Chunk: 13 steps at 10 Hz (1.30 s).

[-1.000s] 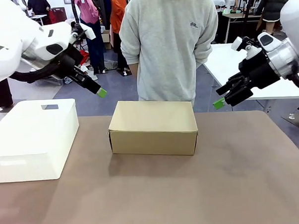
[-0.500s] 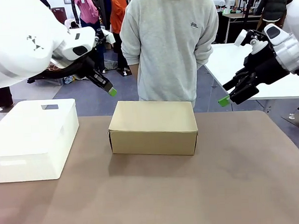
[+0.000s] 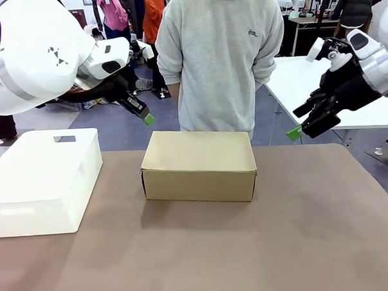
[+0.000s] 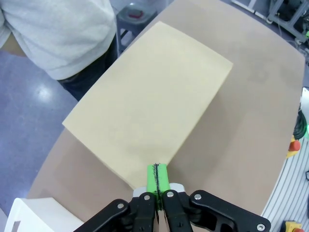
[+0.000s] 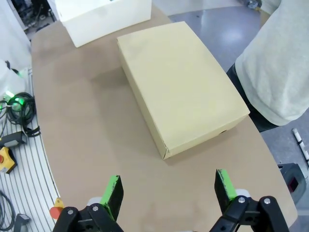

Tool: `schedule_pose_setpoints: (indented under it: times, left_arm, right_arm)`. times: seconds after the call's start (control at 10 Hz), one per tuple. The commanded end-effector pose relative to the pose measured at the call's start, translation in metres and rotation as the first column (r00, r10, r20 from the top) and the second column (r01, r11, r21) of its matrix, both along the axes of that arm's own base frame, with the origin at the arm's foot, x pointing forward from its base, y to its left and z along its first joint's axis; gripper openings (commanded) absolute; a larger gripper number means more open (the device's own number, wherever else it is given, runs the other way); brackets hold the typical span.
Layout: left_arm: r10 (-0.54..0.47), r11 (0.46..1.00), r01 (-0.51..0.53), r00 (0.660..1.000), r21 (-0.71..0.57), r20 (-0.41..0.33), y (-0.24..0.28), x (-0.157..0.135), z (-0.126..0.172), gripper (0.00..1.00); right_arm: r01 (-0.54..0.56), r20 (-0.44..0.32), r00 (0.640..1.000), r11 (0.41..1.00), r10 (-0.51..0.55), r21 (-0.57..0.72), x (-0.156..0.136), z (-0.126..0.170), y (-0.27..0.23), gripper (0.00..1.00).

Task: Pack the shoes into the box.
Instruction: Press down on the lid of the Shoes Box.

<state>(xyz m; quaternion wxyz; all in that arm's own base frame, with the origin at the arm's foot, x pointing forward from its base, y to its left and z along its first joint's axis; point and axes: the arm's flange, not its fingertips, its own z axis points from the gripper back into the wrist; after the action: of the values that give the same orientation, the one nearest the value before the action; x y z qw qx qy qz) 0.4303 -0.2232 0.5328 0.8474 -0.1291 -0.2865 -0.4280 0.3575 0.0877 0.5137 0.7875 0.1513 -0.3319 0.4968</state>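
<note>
You're in a robotics lab: your tabletop [image 3: 327, 243] shares an open blue-floored hall with other white worktables [image 3: 307, 82], bundled cables [image 5: 17, 108] and a red emergency-stop button [image 5: 6, 157].

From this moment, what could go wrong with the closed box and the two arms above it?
1. The box has its lid down, and the left tool is shut with nothing held, so it may only push the box instead of lifting the lid.
2. The person stands right behind the box; a reaching arm could come close.
3. The white box lies to the left, so a sliding box may bump it.
</note>
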Motion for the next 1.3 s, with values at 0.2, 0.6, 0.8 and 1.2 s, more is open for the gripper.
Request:
schedule_pose_setpoints:
  times: [0.2,0.6,0.8,1.2]
  left_arm:
    - [-0.009,1.000,0.009,1.000,0.004,0.007,0.004,-0.003,0.002,0.00]
    - [0.106,0.991,-0.109,0.993,-0.076,-0.052,-0.021,0.041,-0.007,0.00]
    - [0.113,0.989,-0.119,0.991,-0.092,-0.071,-0.030,0.058,-0.012,0.00]
    - [0.182,0.978,-0.189,0.980,-0.094,-0.081,-0.057,0.089,-0.025,0.00]
  right_arm:
    - [0.013,-0.008,1.000,1.000,-0.013,0.005,0.004,0.000,0.001,1.00]
    - [0.070,0.035,0.997,0.997,-0.069,-0.043,-0.010,0.015,0.009,1.00]
    - [0.112,0.062,0.992,0.992,-0.108,-0.061,-0.015,0.017,0.014,1.00]
    - [0.148,0.110,0.984,0.988,-0.142,-0.046,-0.023,0.018,0.027,1.00]
